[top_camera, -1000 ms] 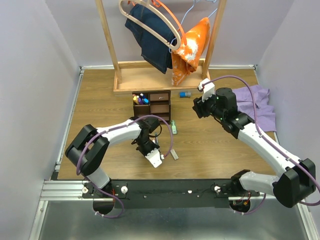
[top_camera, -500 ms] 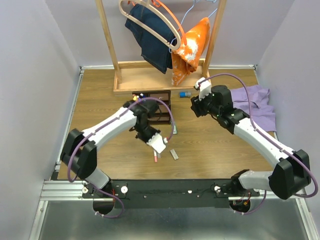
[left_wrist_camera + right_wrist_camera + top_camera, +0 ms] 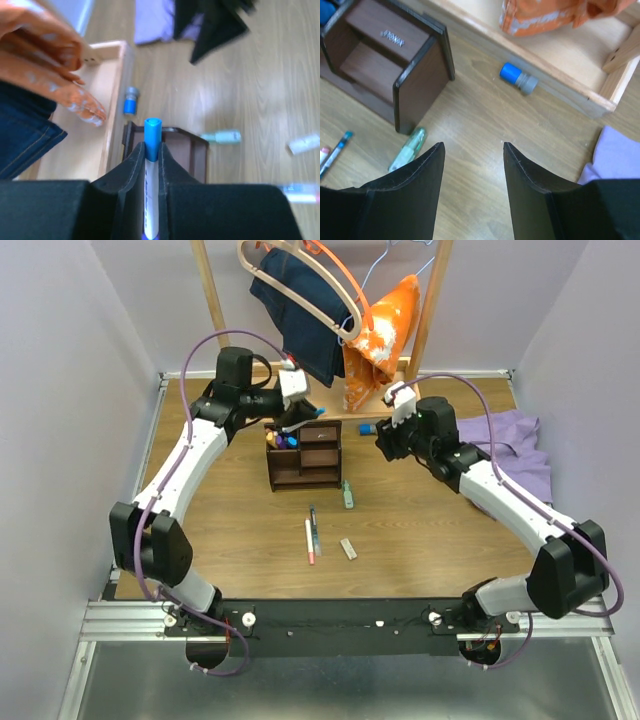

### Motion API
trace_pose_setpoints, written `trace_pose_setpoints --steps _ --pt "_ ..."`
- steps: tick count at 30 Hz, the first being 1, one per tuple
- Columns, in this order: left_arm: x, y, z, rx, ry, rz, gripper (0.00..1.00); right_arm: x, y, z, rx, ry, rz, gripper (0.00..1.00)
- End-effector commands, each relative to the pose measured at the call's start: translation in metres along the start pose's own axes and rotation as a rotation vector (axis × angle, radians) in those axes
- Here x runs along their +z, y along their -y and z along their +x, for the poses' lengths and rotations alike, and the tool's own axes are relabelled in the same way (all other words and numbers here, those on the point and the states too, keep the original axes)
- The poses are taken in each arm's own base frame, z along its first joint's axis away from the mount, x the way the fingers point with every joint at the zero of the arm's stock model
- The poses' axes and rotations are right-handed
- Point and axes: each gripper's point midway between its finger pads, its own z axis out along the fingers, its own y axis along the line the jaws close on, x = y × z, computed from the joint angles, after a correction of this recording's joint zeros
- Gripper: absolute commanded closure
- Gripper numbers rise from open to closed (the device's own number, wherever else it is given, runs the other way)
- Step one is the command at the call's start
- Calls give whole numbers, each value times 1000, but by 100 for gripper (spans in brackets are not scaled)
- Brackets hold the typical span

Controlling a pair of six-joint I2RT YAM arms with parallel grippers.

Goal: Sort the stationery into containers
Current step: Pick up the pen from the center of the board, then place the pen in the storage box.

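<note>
My left claw (image 3: 151, 150) is clamped tight on a white pen (image 3: 152, 127). The pen's blue cap pokes out past the fingertips, and its body runs back between the pads. The claw hangs over the back left of the organizer (image 3: 305, 455) (overhead it sits by the slots holding coloured items, though I cannot tell which slot it lines up with). My right claw (image 3: 473, 148) is spread wide with nothing between its fingers. It hovers over bare table (image 3: 200, 530) to the right of the organizer. Off to its far side the blue-capped item (image 3: 516, 77) lies on its side, just beside the rack base (image 3: 560, 60) and well apart from the organizer. The green highlighter (image 3: 408, 149) lies flat on the wood just beside the organizer's front right corner. I cannot tell whether it touches. Nearer to me, in front of the organizer, a pink-tipped pen (image 3: 309, 545) and a second pen (image 3: 314, 522) lie close together, roughly parallel to each other. The eraser (image 3: 348, 549) lies just to their right. A purple cloth (image 3: 515, 445) is crumpled on the table at the right, beyond my right arm. Above the rack base hang jeans (image 3: 300, 310) and an orange garment (image 3: 385, 325).
</note>
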Motion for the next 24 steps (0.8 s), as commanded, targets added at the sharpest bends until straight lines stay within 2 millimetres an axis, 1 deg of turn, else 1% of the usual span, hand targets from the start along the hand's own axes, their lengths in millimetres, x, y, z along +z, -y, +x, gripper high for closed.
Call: trace_pose_setpoints --steps 1,2,3,4,5,6,7,9,10,13,15,18,19,21,22,24 --pt "-6 -45 -53 -201 418 -73 100 8 6 -24 7 46 2 42" --pt "-8 -46 -51 -286 441 -64 100 11 6 -26 3 47 1 42" --pt "-9 -48 -48 -309 457 -62 100 12 8 -26 1 43 6 42" --pt "-12 -57 -42 -287 486 -82 100 14 8 -27 2 44 5 42" --pt "-13 -59 -39 -297 502 -84 100 17 8 -27 3 37 4 42" --pt "-15 -59 -39 -359 524 -74 100 19 8 -27 3 33 2 42" --pt "-15 -64 -36 -327 556 -83 100 21 7 -27 4 26 -4 42" --pt "-17 -70 -29 -358 573 -84 100 27 7 -27 5 16 -9 43" --pt "-16 -74 -24 -360 580 -84 100 28 7 -24 9 0 -12 43" --pt "-17 -79 -14 -357 587 -91 100 34 9 -24 10 -21 -10 43" --pt "-22 -81 -8 -360 588 -101 100 37 10 -22 9 -36 -6 43" --pt "-25 -83 7 -362 582 -109 100 42 12 -23 10 -53 -3 43" --pt "-23 -82 15 -371 578 -106 100 46 12 -23 10 -62 -4 43" --pt "-20 -79 24 -379 573 -92 100 49 14 -23 11 -69 0 44" --pt "-18 -78 31 -383 572 -91 100 50 14 -20 12 -83 1 44" --pt "-15 -77 39 -395 570 -84 100 56 15 -22 6 -93 -1 44"
